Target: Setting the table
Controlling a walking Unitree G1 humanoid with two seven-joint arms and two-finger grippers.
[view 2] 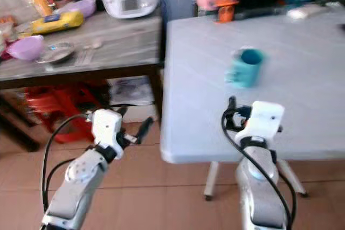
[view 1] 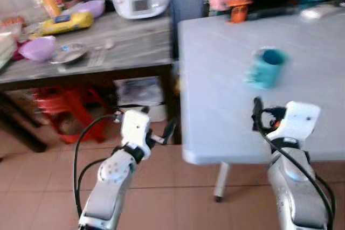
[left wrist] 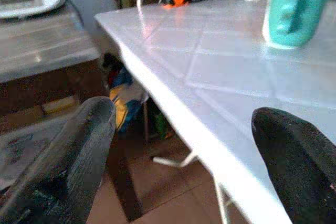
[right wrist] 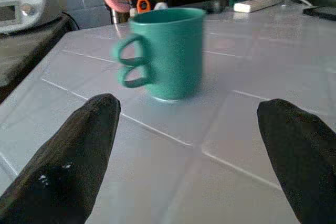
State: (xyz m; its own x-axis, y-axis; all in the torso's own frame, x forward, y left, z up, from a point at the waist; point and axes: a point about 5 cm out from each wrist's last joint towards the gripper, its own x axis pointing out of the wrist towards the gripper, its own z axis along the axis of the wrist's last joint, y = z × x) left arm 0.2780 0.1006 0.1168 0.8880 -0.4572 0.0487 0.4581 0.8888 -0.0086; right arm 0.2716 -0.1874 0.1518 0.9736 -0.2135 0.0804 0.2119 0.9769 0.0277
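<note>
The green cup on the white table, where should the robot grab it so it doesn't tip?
Probably by the body of the green cup, around the middle. It stands upright with its handle sticking out to one side. The right gripper is open and already faces it across the white table, so coming straight in with one finger on each side looks simplest.

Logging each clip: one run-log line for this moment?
right pincer: open, facing teal ceramic mug | mug: upright on white tabletop | left pincer: open, at table edge
</note>
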